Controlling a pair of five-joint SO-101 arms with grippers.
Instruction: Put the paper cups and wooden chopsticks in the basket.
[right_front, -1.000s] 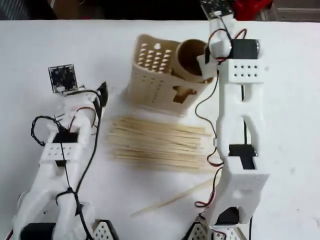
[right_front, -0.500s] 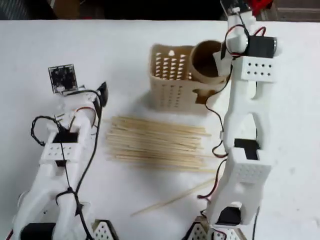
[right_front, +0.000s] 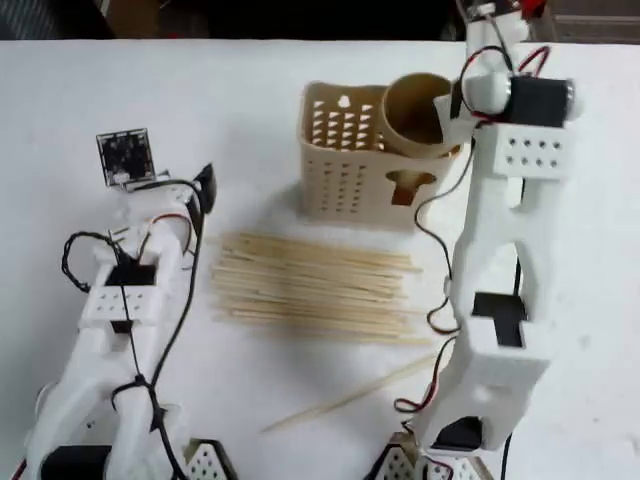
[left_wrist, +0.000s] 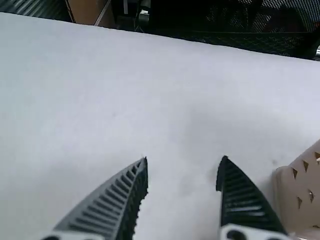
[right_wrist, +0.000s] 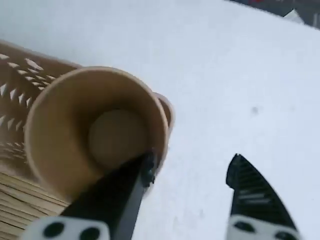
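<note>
right end effector (right_wrist: 192, 160): released, its two fingers spread with bare table between them; one finger reaches over the paper cup's rim into its mouth, the other stands apart over the table; grasping nothing; in the high view it sits at the right end of the basket
left end effector (left_wrist: 183, 160): released, fingers apart and holding nothing; hovers low over bare table, to the left of the basket, with a corner of the basket showing beside one finger
paper cup (right_front: 415, 112): brown; inside the basket at its right end; mouth up, rim rising above the basket's wall; nothing inside it but the right end effector's finger
basket (right_front: 345, 165): cream plastic with perforated walls and a handle cut-out in the near wall; stands on the table just beyond the chopstick bundle
wooden chopsticks (right_front: 315, 290): a flat, spread bundle lying on the table between the two arms, just in front of the basket and not in it
stray chopstick (right_front: 345, 397): lies alone and aslant on the table, nearer the arm bases than the bundle; one end runs up beside the right arm
table (right_front: 150, 90): white; carries the basket, the bundle and both arms
</note>
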